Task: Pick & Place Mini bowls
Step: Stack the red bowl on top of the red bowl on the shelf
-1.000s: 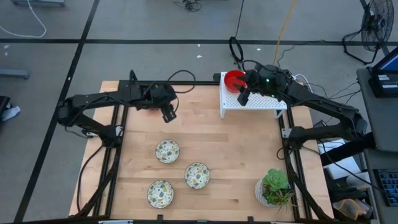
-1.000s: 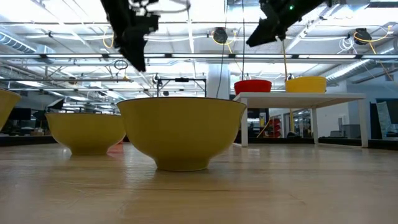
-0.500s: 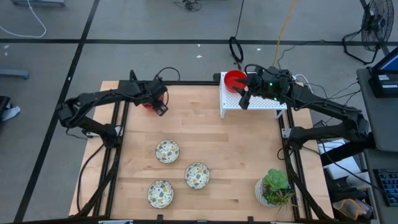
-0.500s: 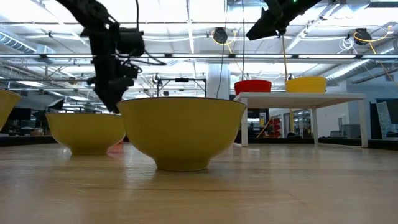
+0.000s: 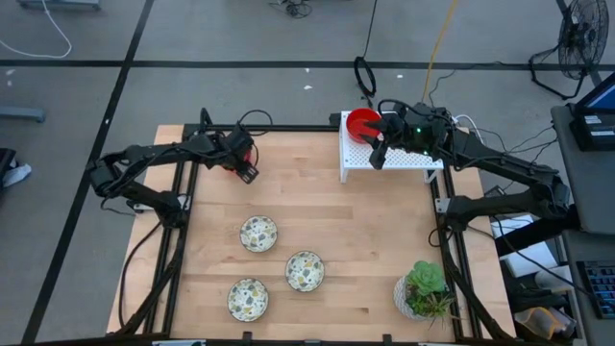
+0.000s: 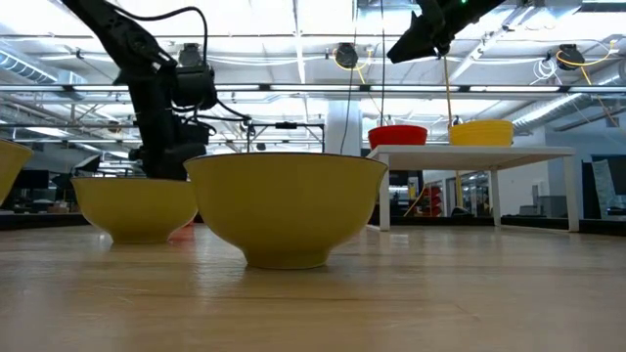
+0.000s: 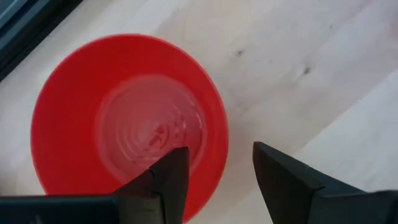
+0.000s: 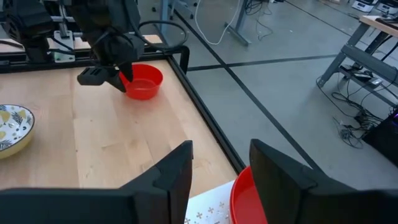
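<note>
Altogether three speckled bowls (image 5: 258, 234), two red bowls (image 5: 360, 122), both arms' jaws spread.

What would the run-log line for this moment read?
left tool: open, astride rim of red bowl on table | right tool: open, above rack beside second red bowl | three speckled bowls untouched

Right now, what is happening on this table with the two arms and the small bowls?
The left gripper is low over a red bowl near the table's far left edge, its fingers open astride the bowl's rim, not closed on it. The right gripper hangs open above the white rack, where another red bowl and a yellow bowl sit. Three speckled bowls lie on the wooden table, and a potted plant stands at its near right corner.
</note>
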Action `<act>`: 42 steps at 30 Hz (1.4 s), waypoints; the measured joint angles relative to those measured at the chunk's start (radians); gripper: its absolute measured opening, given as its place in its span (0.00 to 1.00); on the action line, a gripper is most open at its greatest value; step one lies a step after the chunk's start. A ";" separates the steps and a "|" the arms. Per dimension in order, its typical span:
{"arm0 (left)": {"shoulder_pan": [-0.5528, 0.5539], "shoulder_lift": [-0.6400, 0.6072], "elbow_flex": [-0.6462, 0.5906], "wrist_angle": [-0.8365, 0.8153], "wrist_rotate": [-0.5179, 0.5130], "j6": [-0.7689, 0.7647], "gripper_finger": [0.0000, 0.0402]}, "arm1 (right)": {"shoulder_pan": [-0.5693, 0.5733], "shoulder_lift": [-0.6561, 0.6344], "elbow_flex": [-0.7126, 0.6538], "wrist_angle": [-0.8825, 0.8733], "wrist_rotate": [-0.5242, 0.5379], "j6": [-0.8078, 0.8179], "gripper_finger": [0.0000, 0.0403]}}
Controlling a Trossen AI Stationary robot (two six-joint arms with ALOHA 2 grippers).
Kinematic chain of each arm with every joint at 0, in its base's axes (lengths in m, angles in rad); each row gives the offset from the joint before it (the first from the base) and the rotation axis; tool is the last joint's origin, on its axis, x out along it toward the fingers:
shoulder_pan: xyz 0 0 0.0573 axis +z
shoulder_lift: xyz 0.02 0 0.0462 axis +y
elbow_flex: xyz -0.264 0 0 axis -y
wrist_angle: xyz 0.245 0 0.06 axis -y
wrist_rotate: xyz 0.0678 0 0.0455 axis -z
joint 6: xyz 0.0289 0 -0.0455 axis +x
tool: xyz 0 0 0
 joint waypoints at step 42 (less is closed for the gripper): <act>-0.316 0.118 -0.002 0.492 0.530 -0.025 0.02 | 0.000 0.001 -0.103 0.027 -0.002 0.062 0.36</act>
